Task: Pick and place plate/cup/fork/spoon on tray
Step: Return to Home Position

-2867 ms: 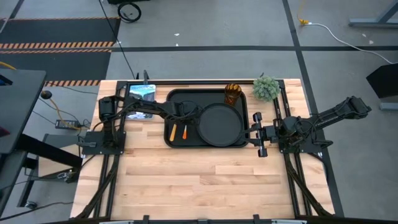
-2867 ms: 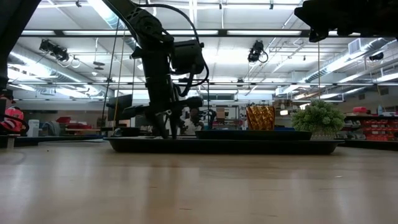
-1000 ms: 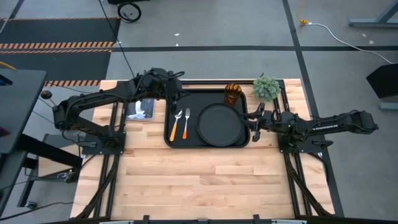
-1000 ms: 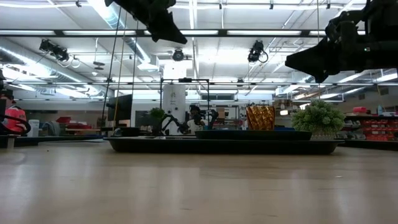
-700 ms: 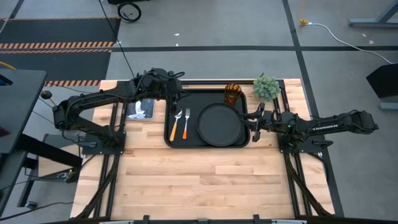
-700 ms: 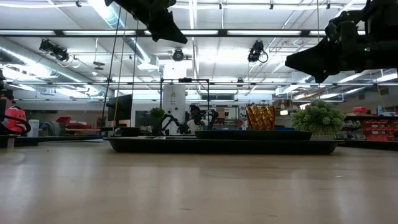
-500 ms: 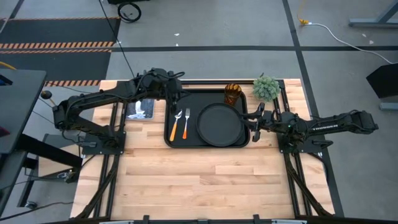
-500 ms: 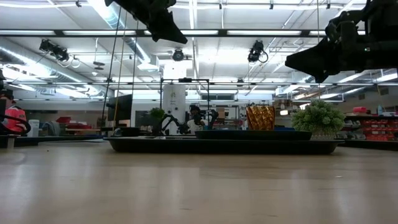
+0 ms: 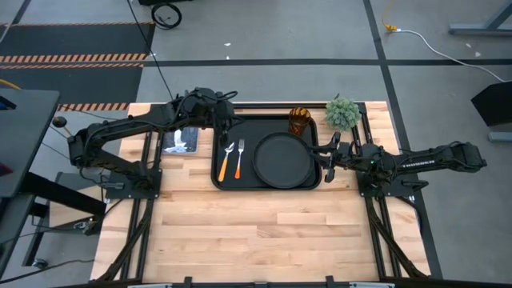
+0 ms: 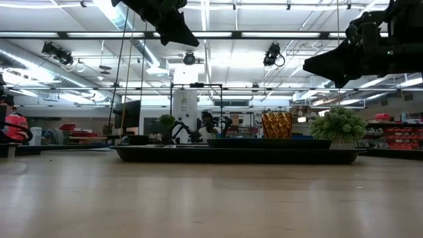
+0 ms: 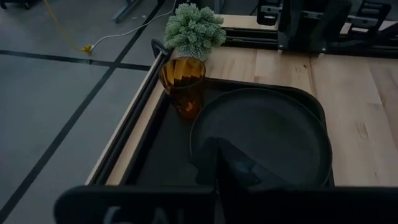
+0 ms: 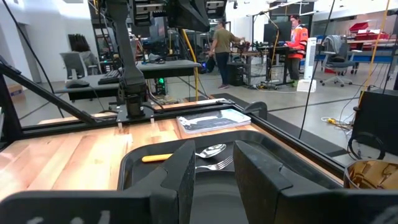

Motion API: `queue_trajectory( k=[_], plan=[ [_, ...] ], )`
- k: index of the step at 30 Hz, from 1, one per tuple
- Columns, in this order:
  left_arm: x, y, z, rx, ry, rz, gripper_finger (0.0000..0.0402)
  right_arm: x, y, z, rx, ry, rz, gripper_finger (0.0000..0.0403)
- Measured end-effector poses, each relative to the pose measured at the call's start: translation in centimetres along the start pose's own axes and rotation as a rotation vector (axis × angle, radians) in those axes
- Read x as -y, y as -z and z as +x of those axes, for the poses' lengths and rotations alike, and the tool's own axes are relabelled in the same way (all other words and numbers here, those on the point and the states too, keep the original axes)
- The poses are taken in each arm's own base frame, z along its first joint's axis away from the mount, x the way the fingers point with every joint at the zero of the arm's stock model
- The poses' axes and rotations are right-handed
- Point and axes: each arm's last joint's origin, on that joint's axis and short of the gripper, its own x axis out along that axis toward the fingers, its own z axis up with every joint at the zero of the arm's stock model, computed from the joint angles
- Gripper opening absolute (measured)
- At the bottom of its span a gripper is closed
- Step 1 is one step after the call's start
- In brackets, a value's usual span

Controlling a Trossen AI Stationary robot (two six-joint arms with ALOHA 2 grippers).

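Note:
The black tray (image 9: 220, 178) lies at the table's far middle. On it lie the round black plate (image 9: 282, 158), the yellow-orange-handled spoon (image 9: 226, 162) and the reddish-orange-handled fork (image 9: 238, 160), side by side left of the plate. The amber cup (image 9: 299, 122) stands upright in the tray's far right corner. My left gripper (image 9: 226, 126) hangs shut and empty above the tray's far left corner. My right gripper (image 9: 325, 152) hovers open and empty above the tray's right edge, pointing toward the table's left. The left wrist view shows the plate (image 11: 267, 134) and cup (image 11: 182, 84).
A small green potted plant (image 9: 342, 113) stands just right of the cup, off the tray. A blue-covered flat object (image 9: 180, 140) lies left of the tray. Bare wood stretches from the tray to the near edge. People stand in the room beyond the table.

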Motion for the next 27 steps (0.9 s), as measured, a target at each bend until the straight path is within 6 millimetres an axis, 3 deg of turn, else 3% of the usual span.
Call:
queue_trajectory(
  k=[13, 20, 27],
  plan=[
    [0.1, 0.4, -0.2, -0.043, 0.008, -0.063, 0.0009, 0.0, 0.0, 0.0, 0.0, 0.0, 0.0, 0.0116],
    [0.4, 0.3, -2.6, -0.046, 0.043, -0.08, 0.0009, 0.0, 0.0, 0.0, 0.0, -0.001, 0.0, 0.0116],
    [1.9, -0.6, -5.6, 0.03, 0.092, -0.048, 0.0009, 0.0, 0.0, 0.0, -0.002, -0.001, 0.0, 0.0116]
  ],
)
